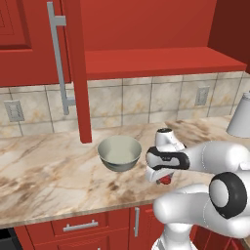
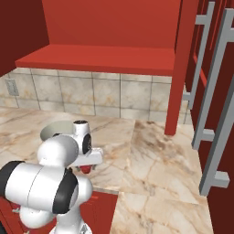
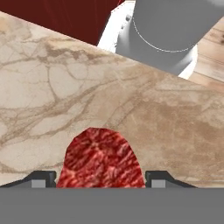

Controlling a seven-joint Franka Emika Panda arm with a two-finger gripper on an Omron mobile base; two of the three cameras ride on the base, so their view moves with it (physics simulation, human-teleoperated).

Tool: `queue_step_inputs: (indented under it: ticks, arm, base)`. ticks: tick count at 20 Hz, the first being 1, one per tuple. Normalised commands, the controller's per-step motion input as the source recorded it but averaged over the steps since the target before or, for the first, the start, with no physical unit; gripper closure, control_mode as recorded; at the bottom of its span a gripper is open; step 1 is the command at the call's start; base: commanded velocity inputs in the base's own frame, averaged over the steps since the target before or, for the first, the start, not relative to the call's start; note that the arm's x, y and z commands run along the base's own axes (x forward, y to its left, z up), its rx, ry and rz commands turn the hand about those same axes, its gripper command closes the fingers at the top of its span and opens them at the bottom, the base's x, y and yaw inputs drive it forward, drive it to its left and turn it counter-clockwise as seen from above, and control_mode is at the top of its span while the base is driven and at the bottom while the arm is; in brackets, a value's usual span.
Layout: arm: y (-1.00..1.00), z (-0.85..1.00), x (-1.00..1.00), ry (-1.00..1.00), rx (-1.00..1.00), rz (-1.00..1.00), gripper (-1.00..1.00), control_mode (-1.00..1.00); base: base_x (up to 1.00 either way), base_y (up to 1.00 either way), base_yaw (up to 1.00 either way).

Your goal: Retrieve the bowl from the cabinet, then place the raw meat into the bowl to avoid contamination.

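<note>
The raw meat, a glossy red lump, lies on the marble counter near its front edge. My gripper points down over it, and a fingertip is on each side of the lump. From the left base the meat peeks out under the gripper. The bowl stands upright on the counter just left of the hand, with nothing in it. In the right base view the bowl is partly hidden behind my arm, and the meat shows below the hand. The cabinet above stands open, its shelf bare.
The open cabinet door with its long silver handle hangs down over the counter, left of and behind the bowl. A plain grey-white vessel stands at the far right. Red drawers sit below. More handled doors stand to the right.
</note>
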Motion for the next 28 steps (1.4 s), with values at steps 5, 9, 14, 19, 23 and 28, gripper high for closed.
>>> queue_step_inputs:
  ticks: [5, 9, 14, 19, 23, 28]
  arm:
    - [-0.07, 0.01, -0.31, -0.03, 0.0, -0.01, 1.0, -1.0]
    - [-0.17, 0.2, -0.39, -0.09, 0.01, -0.06, 1.0, -1.0]
    - [-0.08, 0.41, -0.25, -0.11, 0.03, -0.03, 1.0, -1.0]
    - [0.03, 0.58, -0.04, -0.15, 0.05, 0.0, 1.0, -1.0]
    - [0.17, 0.58, 0.0, -0.24, 0.02, 0.0, 1.0, -1.0]
    - [0.21, 0.48, 0.0, -0.31, 0.0, 0.0, 1.0, -1.0]
  base:
    - [0.0, 0.0, 0.0]
    - [0.0, 0.0, 0.0]
    - [0.0, 0.0, 0.0]
    - [0.0, 0.0, 0.0]
    - [0.0, 0.0, 0.0]
    - [0.0, 0.0, 0.0]
